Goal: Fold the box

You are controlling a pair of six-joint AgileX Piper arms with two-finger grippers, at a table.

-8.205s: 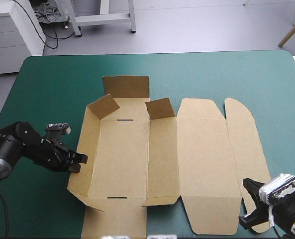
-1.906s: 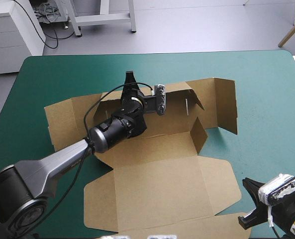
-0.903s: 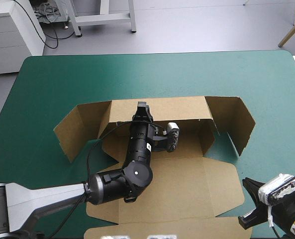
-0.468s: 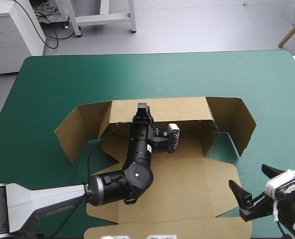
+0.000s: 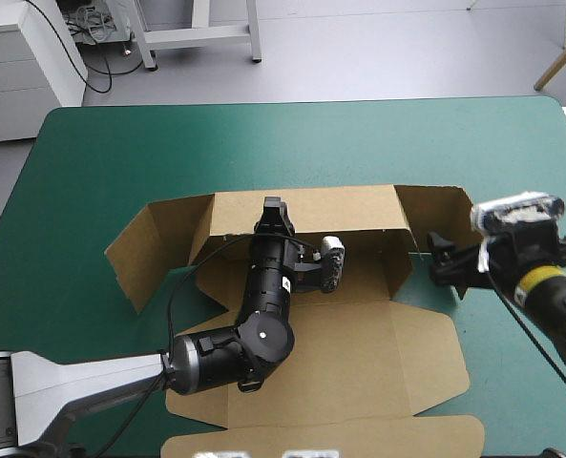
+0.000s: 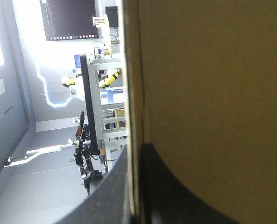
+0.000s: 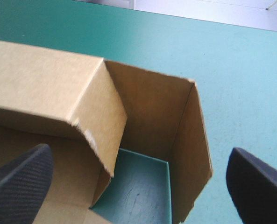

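Logged the box at mid-table on the teal-green cover, part-erected: far wall raised, broad flat panel lying on the near side. Noted a left end flap and a right end flap, both upright and angled off the far wall's ends.

Found the left gripper reaching across the flat panel to the top edge of the far wall, near its middle. In the left wrist view, saw its black fingers drawn almost together into one arch, with the edge of the brown wall running up between them. Recorded as pinched on the box wall. Recorded brown board filling everything to one side of those fingers.

Found the right gripper at the right end flap, wrist toward the table's right edge. In the right wrist view, saw its fingers spread wide, holding nothing. Ahead of and between them, noted the box corner: a short inner flap bent off the far wall, the right end flap beside it, a patch of cover at their foot. Cannot tell whether either finger touches the board.
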